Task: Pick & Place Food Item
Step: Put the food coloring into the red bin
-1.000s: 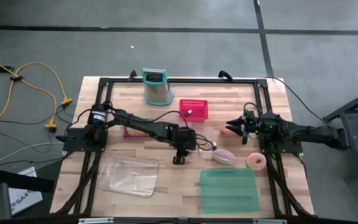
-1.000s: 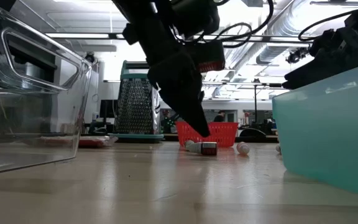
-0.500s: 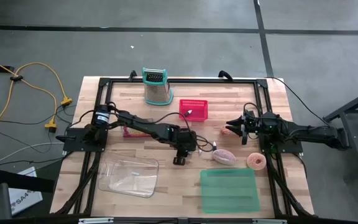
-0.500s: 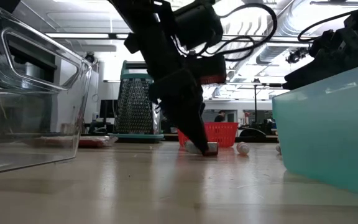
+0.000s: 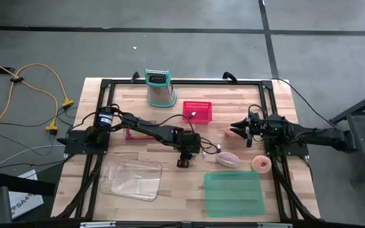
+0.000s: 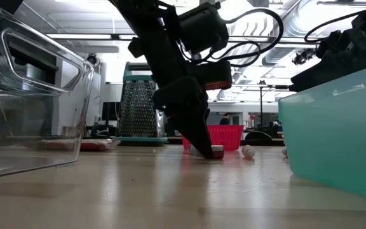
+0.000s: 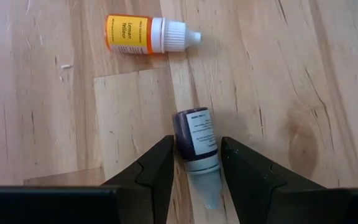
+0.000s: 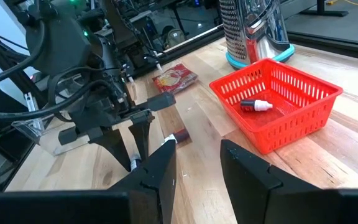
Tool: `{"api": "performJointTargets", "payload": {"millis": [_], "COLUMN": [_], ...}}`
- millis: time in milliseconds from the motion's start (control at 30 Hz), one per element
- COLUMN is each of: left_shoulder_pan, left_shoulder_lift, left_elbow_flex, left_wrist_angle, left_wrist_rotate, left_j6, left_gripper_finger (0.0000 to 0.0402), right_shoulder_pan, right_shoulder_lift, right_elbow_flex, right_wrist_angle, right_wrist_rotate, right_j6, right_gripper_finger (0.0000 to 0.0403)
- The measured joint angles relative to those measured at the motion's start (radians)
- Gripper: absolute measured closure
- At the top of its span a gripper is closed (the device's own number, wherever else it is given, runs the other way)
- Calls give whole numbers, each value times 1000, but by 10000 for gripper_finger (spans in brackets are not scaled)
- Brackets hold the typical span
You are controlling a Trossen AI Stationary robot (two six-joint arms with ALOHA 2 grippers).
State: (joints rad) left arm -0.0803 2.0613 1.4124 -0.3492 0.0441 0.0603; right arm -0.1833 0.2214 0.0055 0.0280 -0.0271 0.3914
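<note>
A small dark purple bottle (image 7: pixel 194 137) lies on its side on the wooden table, its pale cap toward my wrist. My left gripper (image 7: pixel 196 163) is open and low over it, one finger on each side of the bottle, with a slit of table showing beside one finger. In the low view its fingertips (image 6: pixel 202 145) reach almost down to the table. A yellow-labelled bottle (image 7: pixel 148 34) lies just beyond. A pink food item (image 5: pixel 228 159) and a ring-shaped one (image 5: pixel 261 164) lie to the right. My right gripper (image 8: pixel 197 165) waits open at the right edge, holding nothing.
A red basket (image 5: pixel 197 111) with a small bottle (image 8: pixel 257 104) in it stands behind the left gripper, with a metal grater (image 5: pixel 159 87) farther back. A clear tub (image 5: pixel 132 179) and a green tub (image 5: pixel 233 193) sit near the front edge. A red packet (image 8: pixel 174 79) lies at the left.
My left gripper has sunk toward the table over the dark bottle, and its fingertips now stand close to the tabletop on either side of it. The bottle has not moved.
</note>
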Motion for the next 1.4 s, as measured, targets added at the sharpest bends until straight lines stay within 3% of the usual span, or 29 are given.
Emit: {"api": "performJointTargets", "payload": {"millis": [333,667,1033,1400], "left_shoulder_pan": [0,0,1,89], "left_shoulder_lift": [0,0,-8,-185], "left_elbow_flex": [0,0,0,0], "left_wrist_angle": [0,-1,-9,-3], "left_wrist_rotate": [0,-2,8,-6], "left_j6": [-4,-8,-9,46], "left_gripper_finger": [276,320,321,321], "right_shoulder_pan": [0,0,0,0], "right_shoulder_lift": [0,0,0,0], "right_elbow_flex": [0,0,0,0], "right_wrist_angle": [0,-1,-1,-2], "right_wrist_rotate": [1,1,1,1], "right_j6": [0,0,0,0], "right_gripper_finger": [289,289,289,289]}}
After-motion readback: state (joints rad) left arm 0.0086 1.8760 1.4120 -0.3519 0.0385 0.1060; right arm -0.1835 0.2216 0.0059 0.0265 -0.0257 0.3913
